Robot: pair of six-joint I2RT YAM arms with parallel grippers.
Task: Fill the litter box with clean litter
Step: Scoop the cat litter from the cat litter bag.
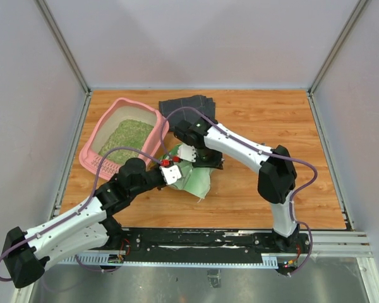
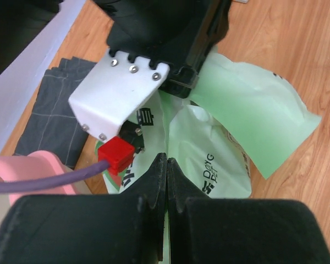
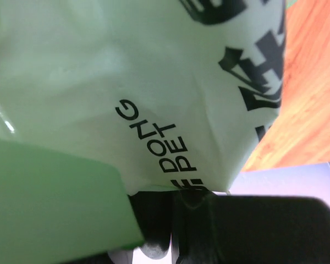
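- On the green-and-white plastic bag [image 3: 99, 82], in the right wrist view, we read black capitals "DONG" with "PET" on the next line. Bold marks before the two words are partly hidden.
- In the left wrist view we find the same two words on the bag, "DONG" broken by a crease.
- Larger bold black characters also stand on the bag; we cannot read them.

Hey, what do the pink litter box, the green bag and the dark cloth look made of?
The litter box looks like moulded plastic, with a smooth pink rim. The bag is thin plastic film: creased, shiny, printed. The cloth is probably woven fabric, matte and folded.
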